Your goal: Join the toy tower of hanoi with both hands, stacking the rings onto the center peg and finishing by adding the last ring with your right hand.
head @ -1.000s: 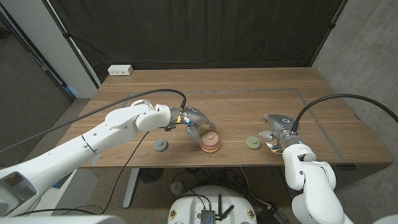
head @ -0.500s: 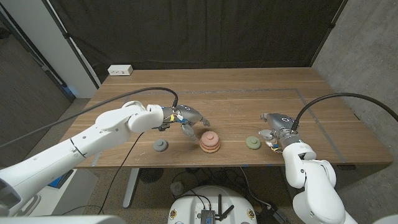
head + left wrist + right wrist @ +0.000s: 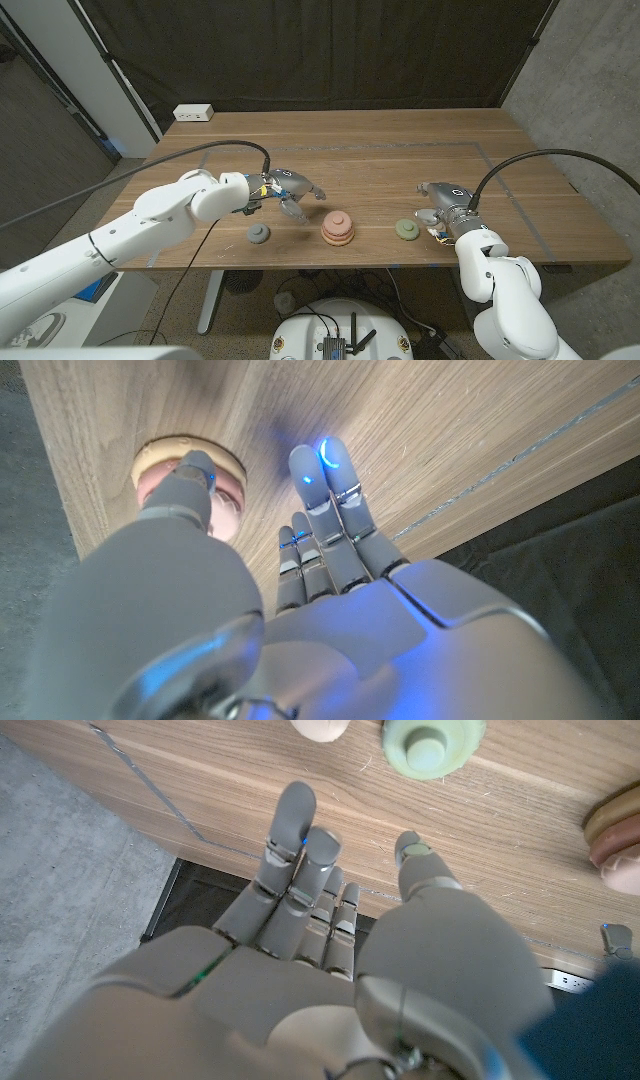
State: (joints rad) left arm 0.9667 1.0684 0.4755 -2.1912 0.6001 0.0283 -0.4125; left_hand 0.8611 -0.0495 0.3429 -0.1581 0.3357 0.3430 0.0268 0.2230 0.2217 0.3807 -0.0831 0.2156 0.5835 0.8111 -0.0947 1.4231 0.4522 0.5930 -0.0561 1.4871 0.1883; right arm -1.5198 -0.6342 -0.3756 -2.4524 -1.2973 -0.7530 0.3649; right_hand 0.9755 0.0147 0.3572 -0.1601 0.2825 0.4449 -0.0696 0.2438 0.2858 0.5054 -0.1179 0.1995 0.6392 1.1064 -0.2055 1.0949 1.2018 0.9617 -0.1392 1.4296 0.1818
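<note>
Rings sat partly stacked on the peg [image 3: 337, 227], just beside my left hand [image 3: 287, 193], fingers apart and empty. My right hand [image 3: 437, 205], also spread and empty, waited near the green ring [image 3: 406, 229], probably meant for it last.

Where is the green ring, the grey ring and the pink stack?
green ring [image 3: 405, 230], head view, on its raised middle
grey ring [image 3: 259, 234], head view, on its top
pink stack [image 3: 337, 228], head view, on its upper ring
</note>
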